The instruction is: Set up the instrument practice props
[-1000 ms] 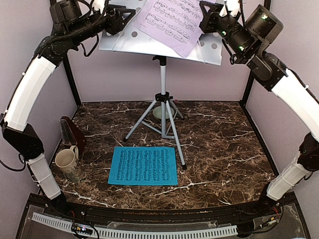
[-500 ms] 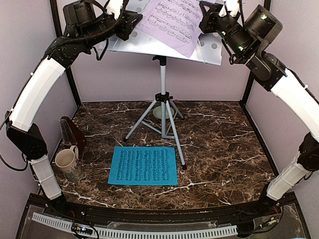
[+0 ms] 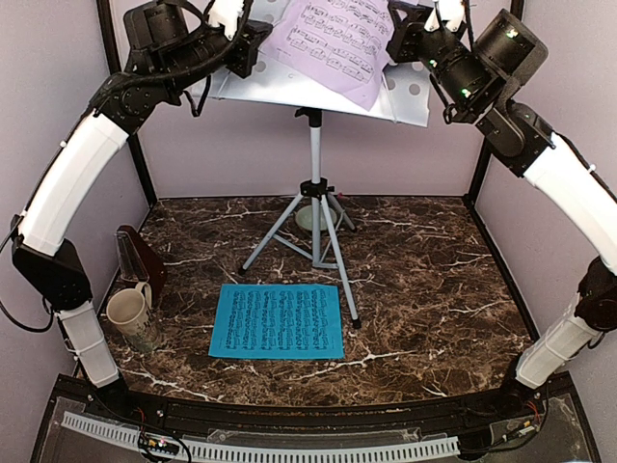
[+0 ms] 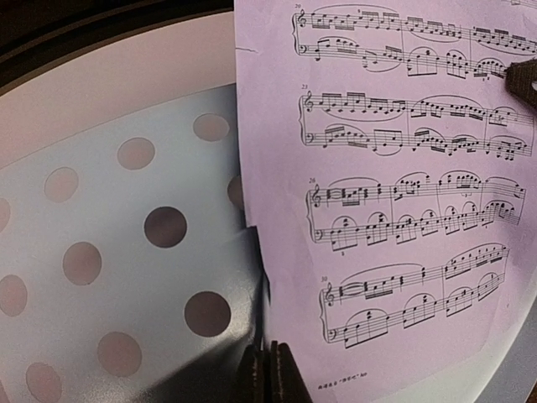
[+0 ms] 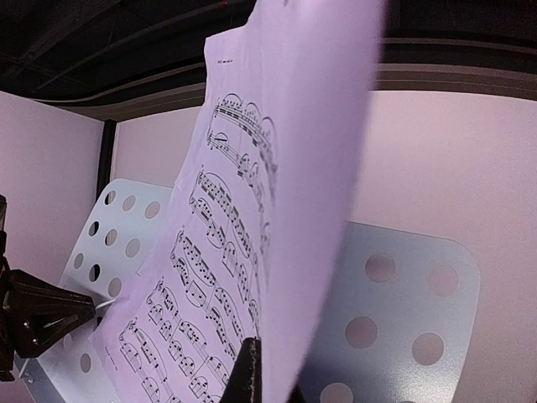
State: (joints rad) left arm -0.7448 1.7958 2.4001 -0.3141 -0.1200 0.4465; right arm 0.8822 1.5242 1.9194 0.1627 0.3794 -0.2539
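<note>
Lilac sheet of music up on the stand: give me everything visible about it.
The lilac sheet of printed music is thin paper, its visible face carrying black paired staves with slurred notes. It lies skewed across the perforated grey tray of the silver tripod music stand, lower corner near the tray's bottom lip. Its right side bows away from the tray. The right gripper is shut on its right edge. The left gripper is shut at its lower left edge; whether it pinches paper is unclear.
</note>
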